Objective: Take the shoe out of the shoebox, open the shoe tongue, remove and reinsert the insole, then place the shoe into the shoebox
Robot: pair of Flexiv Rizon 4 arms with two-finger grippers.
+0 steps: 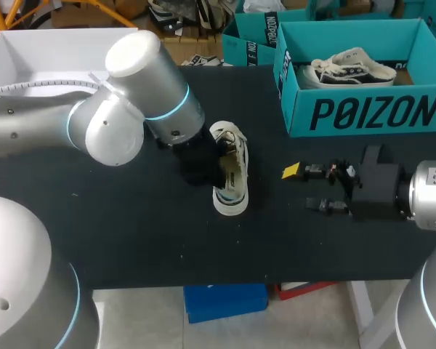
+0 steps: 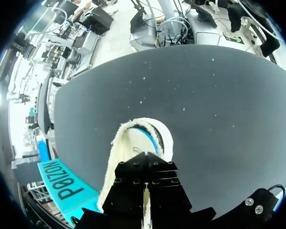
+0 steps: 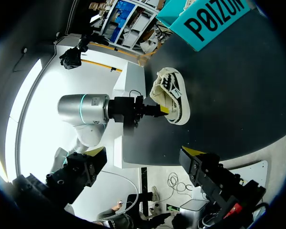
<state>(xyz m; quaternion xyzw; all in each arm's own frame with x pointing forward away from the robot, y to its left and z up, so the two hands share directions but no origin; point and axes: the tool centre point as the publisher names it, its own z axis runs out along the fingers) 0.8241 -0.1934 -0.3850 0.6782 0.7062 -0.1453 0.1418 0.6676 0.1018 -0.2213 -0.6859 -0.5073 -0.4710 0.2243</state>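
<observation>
Where your black table [image 1: 131, 233] reaches its far right corner, the teal box [image 1: 363, 113] stands open with a second shoe [image 1: 349, 69] lying inside it. Your shoe [image 1: 231, 182] is out of the box. It lies on the table near the middle, running from far to near, well apart from the box. Which end is toe and which heel you cannot tell for sure.

Your left arm comes in from the left and bends down over the shoe's left side, so your left gripper [image 1: 203, 163] sits right on the shoe at its opening. From the left wrist you see its fingers nearly together, with a thin pale strip of the shoe pinched between them and a rounded end of the shoe just ahead of the tips.

Your right arm is held well above the table, coming in from the right. Your right gripper [image 1: 316, 189] points toward the shoe but stays apart from it, over bare table. Its fingers stand wide and hold nothing.
</observation>
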